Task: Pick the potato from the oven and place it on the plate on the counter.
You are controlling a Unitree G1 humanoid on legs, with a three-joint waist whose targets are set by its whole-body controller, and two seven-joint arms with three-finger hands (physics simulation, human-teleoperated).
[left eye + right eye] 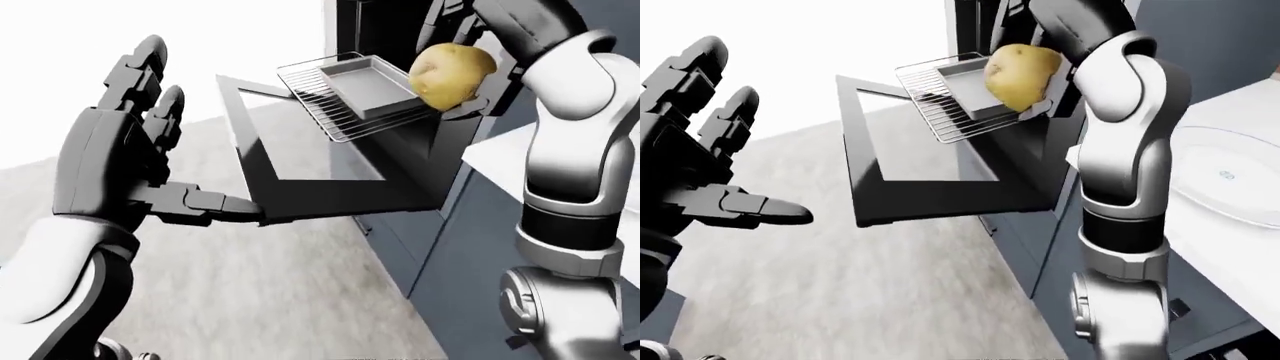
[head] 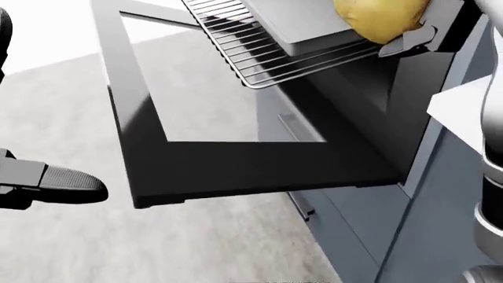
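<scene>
While the oven door hangs open, these lines place each thing against the pulled-out wire rack.

Wire rack (image 1: 330, 105): slid out of the oven cavity, level, above the door.
Baking tray (image 1: 368, 88): grey, lying on the rack.
Potato (image 1: 451, 73): yellow, off the tray, just beside the rack's right end in the left-eye view, held up in the air.
Right hand (image 1: 470, 101): fingers clamped round the potato from below and behind; one grey fingertip (image 2: 405, 44) shows under it in the head view.
Left hand (image 1: 130, 161): well apart from the rack, at the left of the view, fingers spread, holding nothing.
Oven door (image 1: 300, 169): black with a window, folded down flat below the rack.
Plate (image 1: 1230, 180): white, on the white counter (image 1: 1225, 247), well right of the rack in the right-eye view.
</scene>
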